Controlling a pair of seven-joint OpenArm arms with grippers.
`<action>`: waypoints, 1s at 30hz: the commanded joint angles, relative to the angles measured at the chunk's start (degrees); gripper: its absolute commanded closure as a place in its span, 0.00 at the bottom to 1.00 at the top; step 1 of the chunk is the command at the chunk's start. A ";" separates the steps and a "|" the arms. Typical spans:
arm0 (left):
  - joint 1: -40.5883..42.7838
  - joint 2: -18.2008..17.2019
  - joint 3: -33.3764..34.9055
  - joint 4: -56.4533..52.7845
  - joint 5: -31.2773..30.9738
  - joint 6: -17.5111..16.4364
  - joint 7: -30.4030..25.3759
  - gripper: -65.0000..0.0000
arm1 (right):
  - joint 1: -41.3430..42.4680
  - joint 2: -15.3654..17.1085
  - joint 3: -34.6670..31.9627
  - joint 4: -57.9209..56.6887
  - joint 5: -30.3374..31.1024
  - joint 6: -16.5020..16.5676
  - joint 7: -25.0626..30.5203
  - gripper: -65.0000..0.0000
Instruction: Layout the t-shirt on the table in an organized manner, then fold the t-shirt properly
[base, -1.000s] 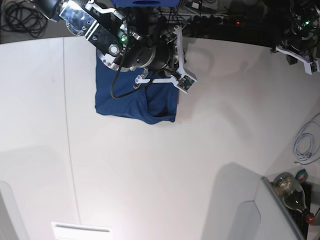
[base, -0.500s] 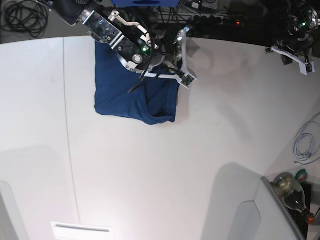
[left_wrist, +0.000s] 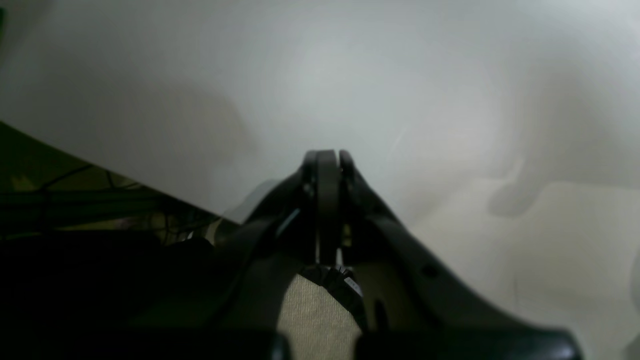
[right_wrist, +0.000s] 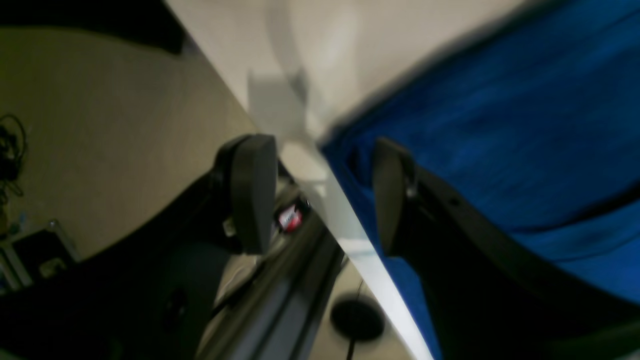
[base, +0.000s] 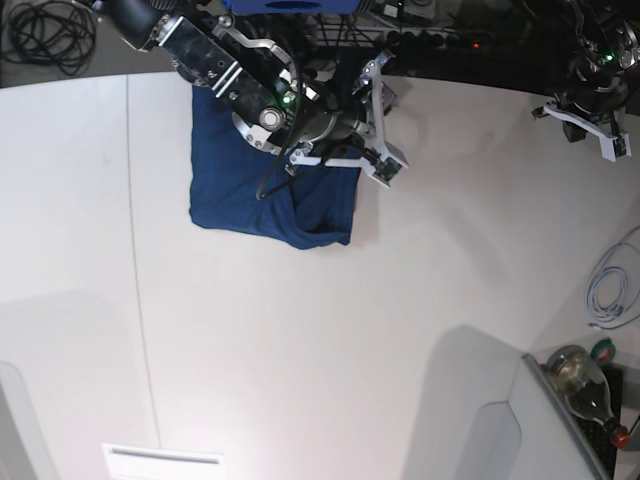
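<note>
The navy t-shirt lies folded into a rough rectangle on the white table, near its far edge. My right gripper hovers over the shirt's right far corner with its arm across the cloth. In the right wrist view this gripper is open. The t-shirt edge runs between its fingers, close to the right one, and is not pinched. My left gripper sits at the far right table edge, away from the shirt. In its own view the left gripper is shut and empty above bare table.
A white cable loops at the right edge, and a glass bottle lies below it. A grey panel stands at the bottom right. Black cables lie beyond the table's far left edge. A white slab sits at the bottom left.
My right gripper has opened and let go of the shirt's corner, shifting down. The shirt stays folded in place. The left arm barely moved.
</note>
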 joint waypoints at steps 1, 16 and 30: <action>-0.43 -0.91 -0.33 0.88 -0.13 0.20 -0.80 1.00 | 0.84 0.97 0.19 4.75 0.46 -0.01 -0.55 0.54; -0.78 -0.82 -0.33 0.79 -0.13 0.20 -0.80 1.00 | 10.07 0.71 19.53 -9.32 0.37 0.25 9.65 0.99; -0.52 -0.82 -0.33 0.79 -0.13 0.20 -0.80 1.00 | 10.24 -1.40 19.27 -23.47 0.37 0.25 16.86 1.00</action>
